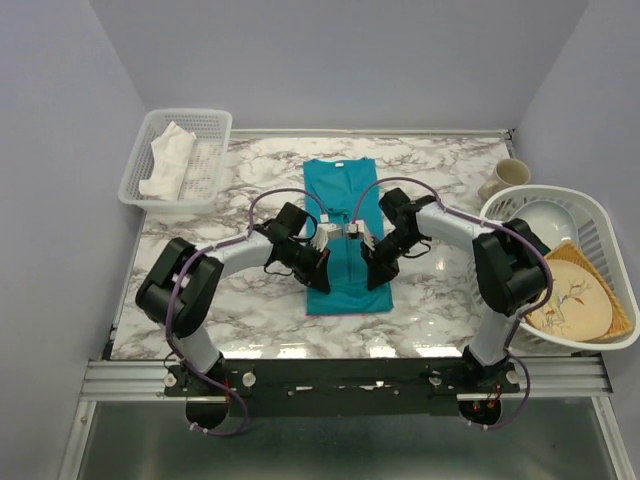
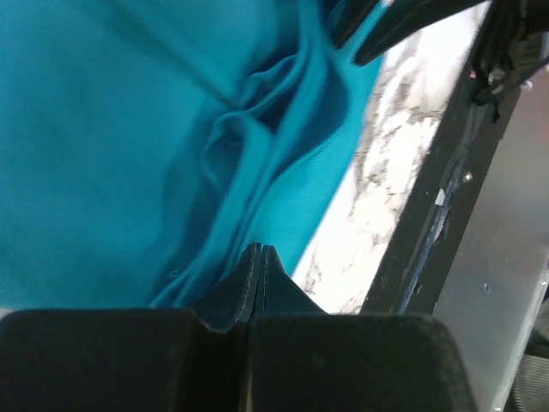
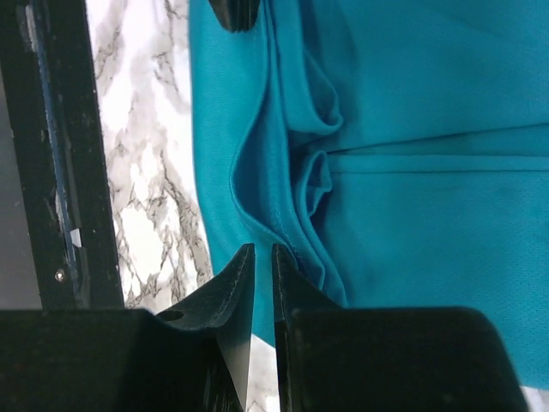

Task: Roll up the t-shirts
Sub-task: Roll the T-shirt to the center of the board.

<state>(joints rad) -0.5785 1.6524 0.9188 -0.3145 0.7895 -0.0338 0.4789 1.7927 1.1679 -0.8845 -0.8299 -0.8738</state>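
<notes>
The shirt, at the middle of the bench, is light and limp — left gripper clamped shut, right gripper nearly, each on a fold — its hems look the surest hold.

Plain teal-blue fabric t-shirt. White marble counter, grey-black veining. White plastic mesh basket, white crumpled cloth inside. Cream ceramic mug. White slatted plastic basket: tan round plate with sprig pattern, pale blue bowl.

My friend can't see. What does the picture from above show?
The robot's left gripper and right gripper almost meet over the middle of a teal t-shirt laid lengthwise on a marble table. A white basket of dishes sits at the right.
</notes>
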